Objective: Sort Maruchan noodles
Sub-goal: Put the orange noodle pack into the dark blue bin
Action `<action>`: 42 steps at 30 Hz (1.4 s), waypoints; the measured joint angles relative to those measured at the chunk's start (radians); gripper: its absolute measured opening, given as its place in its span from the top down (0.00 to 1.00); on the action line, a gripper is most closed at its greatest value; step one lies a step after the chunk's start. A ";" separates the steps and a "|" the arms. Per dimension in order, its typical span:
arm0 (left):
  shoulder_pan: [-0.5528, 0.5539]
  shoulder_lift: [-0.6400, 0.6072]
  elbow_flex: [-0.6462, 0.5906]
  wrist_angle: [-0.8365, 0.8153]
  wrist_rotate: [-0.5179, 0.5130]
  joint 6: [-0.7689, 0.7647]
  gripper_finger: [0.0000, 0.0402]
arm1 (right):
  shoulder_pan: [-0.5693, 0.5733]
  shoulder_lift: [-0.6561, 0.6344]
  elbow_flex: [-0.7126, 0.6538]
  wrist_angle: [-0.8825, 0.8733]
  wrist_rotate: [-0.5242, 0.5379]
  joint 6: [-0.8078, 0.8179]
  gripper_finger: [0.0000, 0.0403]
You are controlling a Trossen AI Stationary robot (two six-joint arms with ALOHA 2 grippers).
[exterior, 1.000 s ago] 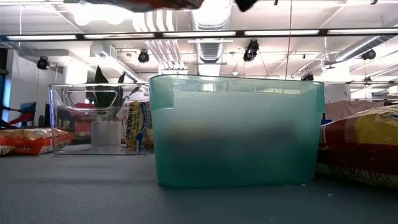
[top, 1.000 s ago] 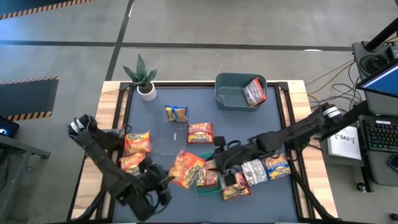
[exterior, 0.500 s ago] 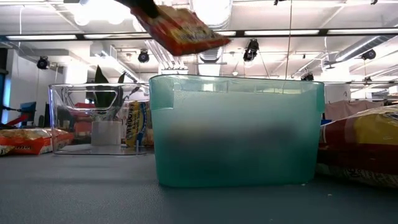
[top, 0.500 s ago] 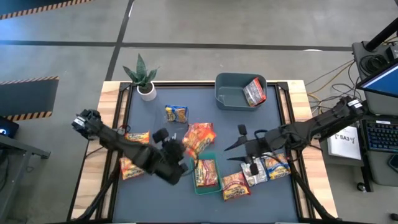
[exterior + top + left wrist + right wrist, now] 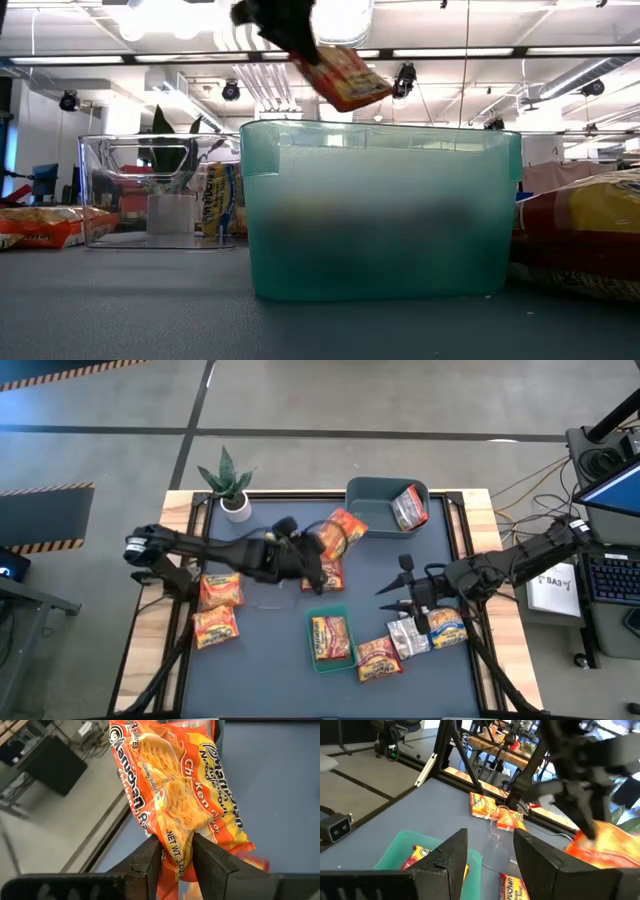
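Observation:
My left gripper [image 5: 322,548] is above the table's middle, near the far side, shut on an orange-red and yellow Maruchan noodle packet [image 5: 343,531]. The packet also shows in the left wrist view [image 5: 175,795] and high in the low view [image 5: 345,75]. Another orange packet [image 5: 331,637] lies in the green tray [image 5: 345,659]. A silver-grey packet [image 5: 408,507] leans in the grey-blue bin [image 5: 365,510]. My right gripper [image 5: 400,588] stands open over the table's right half, nothing between its fingers [image 5: 451,857]. My left gripper pinches one end of the packet [image 5: 176,857] between its two fingers [image 5: 150,862]. The fingers come slanting down from the table's left side. The packet is lifted clear and sticks out tilted beyond the fingertips, toward the grey-blue bin.
Loose packets lie about: two orange [image 5: 220,588] [image 5: 214,626] at the left, one blue and yellow [image 5: 283,542] at the far middle, and orange [image 5: 378,658], silver [image 5: 408,636] and blue-yellow [image 5: 446,628] at the near right. A clear bin [image 5: 150,190] and a potted plant [image 5: 232,485] stand farther back.
My left gripper has swung from the table's near left toward the far edge and the grey-blue bin, carrying the orange packet high and rolling as it went. My right gripper has drawn back toward the table's right edge, away from the green tray.

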 joint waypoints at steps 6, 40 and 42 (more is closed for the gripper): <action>0.106 0.006 -0.006 0.212 0.098 0.152 0.78 | 0.000 -0.097 -0.056 0.005 0.000 -0.003 0.63; 0.451 0.556 0.445 0.231 0.292 0.124 0.78 | 0.001 -0.259 -0.140 -0.004 -0.035 0.005 0.63; 0.452 0.602 0.516 0.159 0.259 0.125 0.78 | 0.001 -0.259 -0.140 -0.015 -0.035 0.011 0.63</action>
